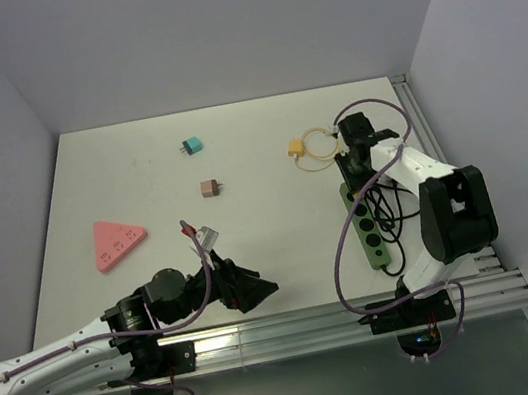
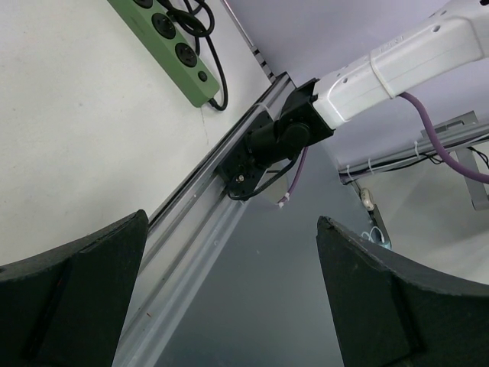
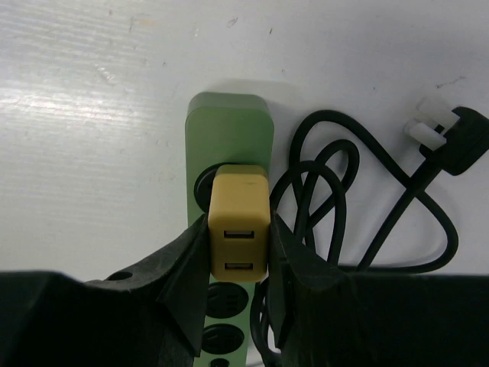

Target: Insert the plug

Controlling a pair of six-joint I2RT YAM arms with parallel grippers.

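**Figure.** The plug poised at the end socket of the strip, seen from my right wrist and from above.

My right gripper [image 3: 239, 233] is closed narrow on the tan plug [image 3: 239, 200], one finger flat against each side. The plug stands over the last socket at the far end of the green power strip [image 3: 229, 130], which lies on the table [image 1: 139, 178] near its right edge. The prongs are hidden under the plug's body. I cannot tell whether they are in the slots, resting on the face, or part way down. My left gripper [image 1: 251, 287] is spread wide and holds nothing. It hangs near the front rail [image 2: 191, 229], well apart from the strip.

Points of risk, as I judge them:

- (a) The strip is loose and nothing braces it. A push slightly off straight could slide or tip it, and the prongs would scrape beside the slots.
- (b) If the plug sits tilted between my fingers, one prong may enter while the other jams.
- (c) The black cord [image 3: 359, 206] coils just beside one of my fingers and could catch as I press down or draw back.
- (d) Letting go too soon may leave the plug half seated. Pulling away without opening fully may lift the strip with it.
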